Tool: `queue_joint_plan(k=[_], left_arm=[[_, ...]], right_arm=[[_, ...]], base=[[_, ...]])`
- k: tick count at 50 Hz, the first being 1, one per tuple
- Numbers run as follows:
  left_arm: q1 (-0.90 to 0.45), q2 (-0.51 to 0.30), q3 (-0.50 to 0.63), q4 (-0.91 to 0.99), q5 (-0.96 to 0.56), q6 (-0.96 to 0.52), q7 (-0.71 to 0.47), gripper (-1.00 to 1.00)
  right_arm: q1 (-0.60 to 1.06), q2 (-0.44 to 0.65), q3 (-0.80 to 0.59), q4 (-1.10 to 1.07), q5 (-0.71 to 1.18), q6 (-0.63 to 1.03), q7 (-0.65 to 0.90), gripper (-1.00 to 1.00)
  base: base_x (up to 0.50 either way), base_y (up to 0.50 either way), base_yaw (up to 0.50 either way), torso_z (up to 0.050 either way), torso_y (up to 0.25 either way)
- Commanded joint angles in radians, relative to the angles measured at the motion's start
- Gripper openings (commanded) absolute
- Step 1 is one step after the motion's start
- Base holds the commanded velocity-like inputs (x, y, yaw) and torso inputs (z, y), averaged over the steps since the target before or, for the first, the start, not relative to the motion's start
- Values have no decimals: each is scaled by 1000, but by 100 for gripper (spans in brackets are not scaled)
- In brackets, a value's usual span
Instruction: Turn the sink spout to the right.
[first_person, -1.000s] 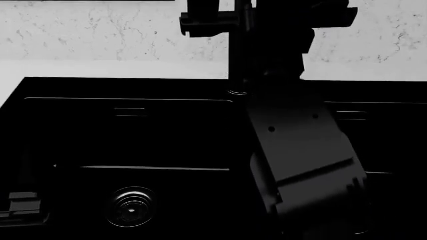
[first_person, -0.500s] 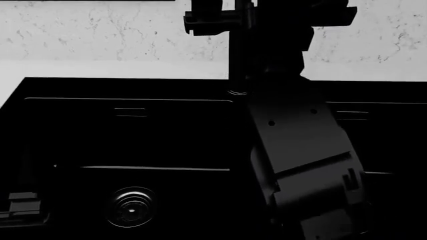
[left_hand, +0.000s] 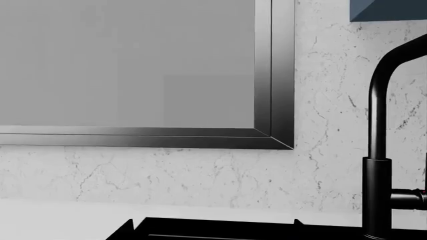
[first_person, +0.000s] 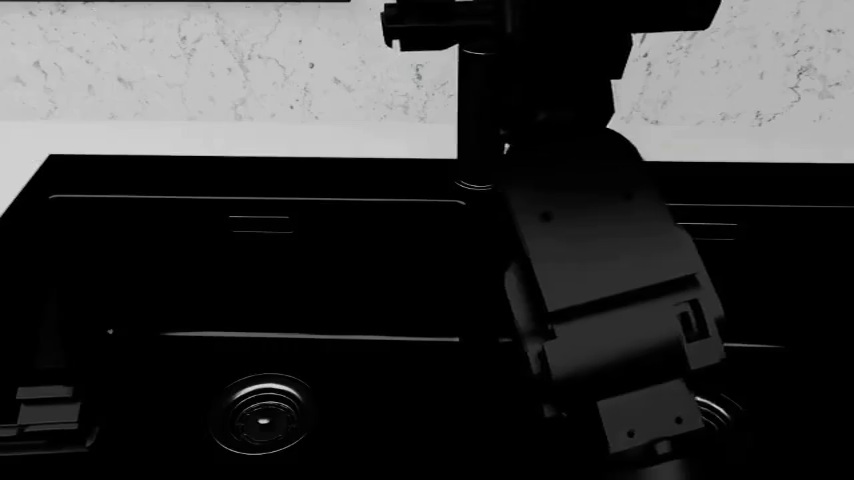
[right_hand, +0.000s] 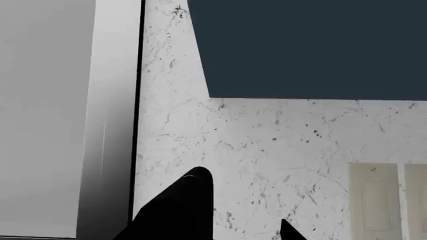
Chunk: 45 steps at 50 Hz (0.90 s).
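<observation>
The sink spout (first_person: 478, 100) rises as a slim black tube behind the sink (first_person: 267, 175). My right arm (first_person: 601, 270) reaches up along its right side, and the hand merges with the dark spout at the frame's top. In the right wrist view my right gripper (right_hand: 241, 197) is open, with the dark spout between its fingers. The left wrist view shows the spout (left_hand: 377, 150) curving over, its side stub (left_hand: 408, 199) low down. My left gripper (left_hand: 213, 221) shows two wide-apart tips with nothing between them, and sits low left of the basin (first_person: 47, 412).
A marbled backsplash (first_person: 200, 70) and white counter strip (first_person: 200, 138) run behind the sink. A dark-framed window (left_hand: 273, 75) is on the wall left of the spout. Ringed drains (first_person: 260, 415) lie in the basins. Wall switches (right_hand: 377, 200) and a blue cabinet (right_hand: 307, 45) are ahead.
My right arm has pushed further up and forward along the spout. The dark piece left of the spout at the top has shifted right and upward. The sink and left gripper stay put.
</observation>
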Motion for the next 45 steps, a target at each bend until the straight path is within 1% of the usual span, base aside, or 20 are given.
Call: queue_joint_plan(k=[1, 21, 45], left_arm=[[-1, -3, 2, 3, -2, -2, -4, 100], [-2, -8, 6, -5, -6, 7, -5, 100], [-4, -14, 11, 0, -12, -1, -15, 100]], right_arm=[[13, 15, -4, 15, -4, -10, 9, 100], [-8, 68, -6, -100, -1, 73, 57, 100], [-6, 102, -4, -121, -9, 89, 85, 100]], base=[[0, 0, 0, 0, 0], [0, 0, 0, 0, 0], [0, 0, 0, 0, 0]])
